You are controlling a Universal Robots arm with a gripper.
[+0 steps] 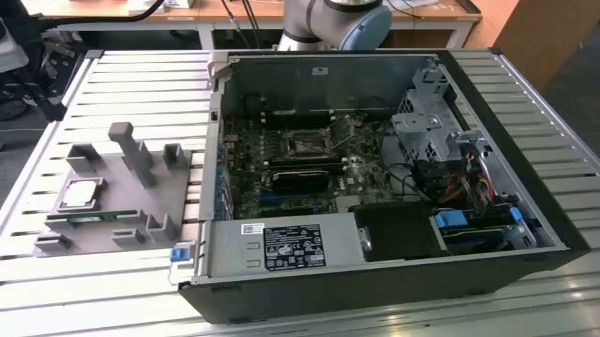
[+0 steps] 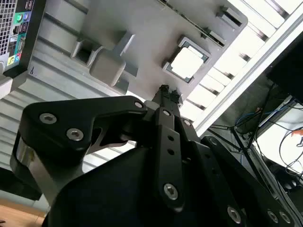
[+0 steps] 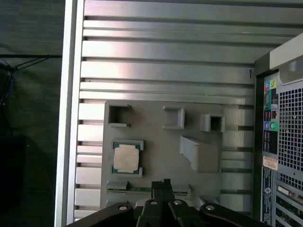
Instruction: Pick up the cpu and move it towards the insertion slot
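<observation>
The cpu (image 1: 80,193), a small silvery square chip, lies flat in a framed pocket of a grey holder block (image 1: 140,200) on the exterior view's left. It also appears in both wrist views (image 2: 188,62) (image 3: 127,157). My black gripper (image 2: 168,90) (image 3: 164,182) hangs well above the block, fingertips together with nothing between them, a little to one side of the cpu and apart from it. The insertion slot (image 1: 307,144), a square socket with a shiny frame and dark centre, sits on the green motherboard inside the open computer case (image 1: 375,274).
A thin green memory stick (image 1: 94,217) (image 3: 137,189) lies in the block beside the cpu. Upright grey posts (image 1: 126,151) rise from the block. The case walls, a black block (image 1: 302,179), drive cages and cables (image 1: 459,186) crowd around the socket. The slatted metal table (image 1: 140,77) carries everything.
</observation>
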